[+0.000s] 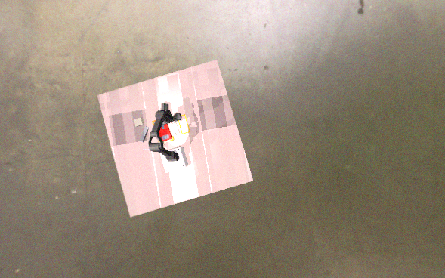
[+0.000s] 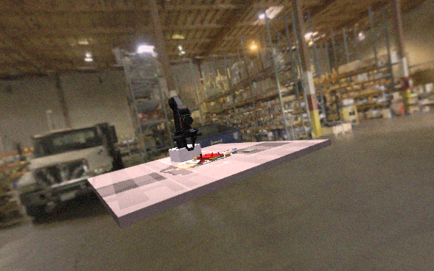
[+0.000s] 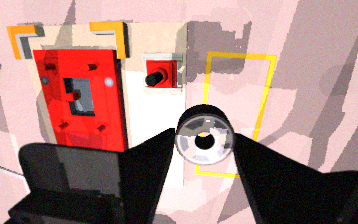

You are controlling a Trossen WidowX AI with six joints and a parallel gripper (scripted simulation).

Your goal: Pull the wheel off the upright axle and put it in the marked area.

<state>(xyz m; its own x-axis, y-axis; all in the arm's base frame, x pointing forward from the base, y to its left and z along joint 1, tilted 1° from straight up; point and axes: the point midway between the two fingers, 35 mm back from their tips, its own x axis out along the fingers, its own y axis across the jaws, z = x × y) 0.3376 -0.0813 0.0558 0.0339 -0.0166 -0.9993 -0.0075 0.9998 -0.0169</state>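
The wheel (image 3: 191,142), a pale spoked disc with a dark centre hole and dark side, is off the axle. My gripper (image 3: 203,136) (image 2: 191,148) is shut on it, one black finger on each side. The upright axle (image 3: 153,79) is a bare black peg on a small red block (image 3: 169,70), up and left of the wheel in the wrist view. The marked area (image 3: 242,55) (image 1: 187,124) is a yellow outline right of the axle. The wheel is seen over its lower left side, held above the table; its exact height is unclear.
A red plate (image 3: 111,135) (image 1: 165,132) with pegs and a square opening lies left of the axle on a pale board (image 3: 152,130). Orange corner brackets (image 3: 122,37) stand beside it. A grey bar (image 1: 144,134) and a beige square (image 1: 138,122) lie farther left.
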